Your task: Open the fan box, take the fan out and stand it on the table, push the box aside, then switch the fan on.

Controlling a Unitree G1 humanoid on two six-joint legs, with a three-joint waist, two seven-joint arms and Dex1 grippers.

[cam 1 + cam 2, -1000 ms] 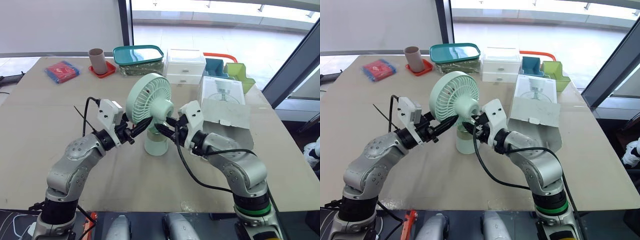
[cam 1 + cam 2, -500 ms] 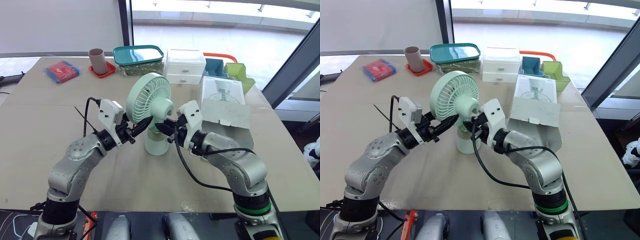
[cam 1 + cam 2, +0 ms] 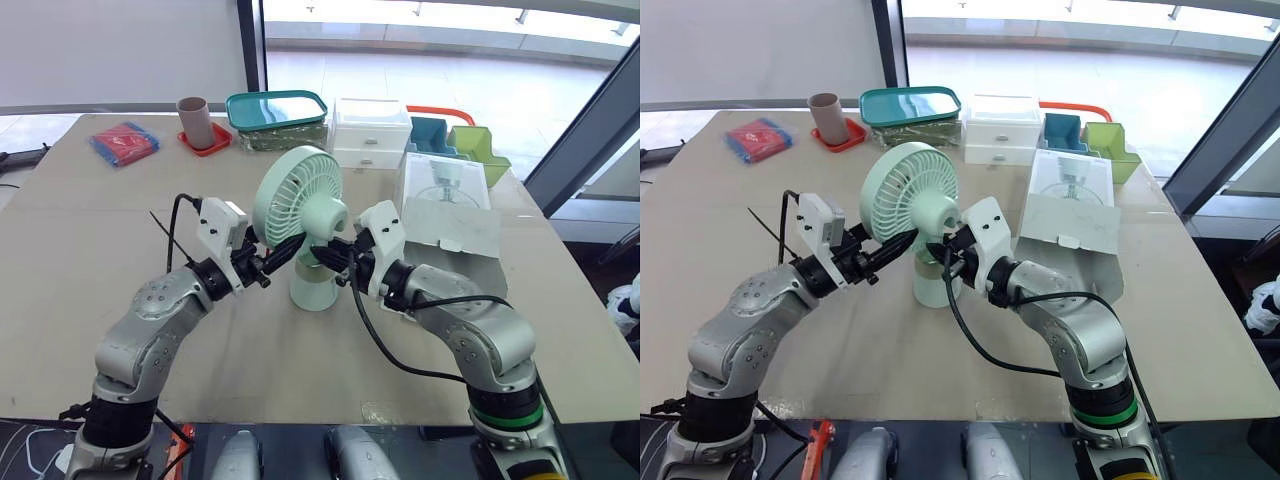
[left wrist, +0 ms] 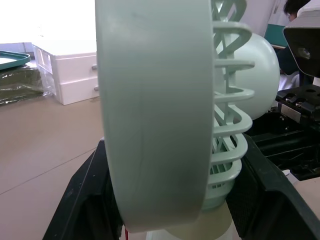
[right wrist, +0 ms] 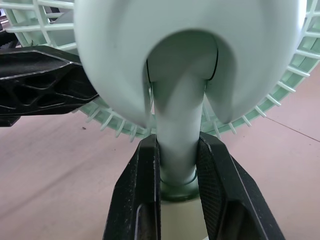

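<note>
A pale green fan (image 3: pixel 300 195) stands upright on its round base (image 3: pixel 313 290) in the middle of the table. My left gripper (image 3: pixel 288 250) comes in from the left, shut on the lower rim of the fan's cage (image 4: pixel 155 110), with one black finger (image 4: pixel 82 200) on each side. My right gripper (image 3: pixel 328 256) reaches in from the right and is shut on the fan's neck (image 5: pixel 175 145), its fingers (image 5: pixel 142 195) pressed against both sides. The white fan box (image 3: pixel 445 205) lies open behind my right arm, its flap folded toward me.
Along the far edge stand a red packet (image 3: pixel 124 142), a brown cup on a red coaster (image 3: pixel 194 120), a teal-lidded container (image 3: pixel 277 112), a white drawer unit (image 3: pixel 371 132) and teal and green bins (image 3: pixel 478 150). The table's right edge runs close to the box.
</note>
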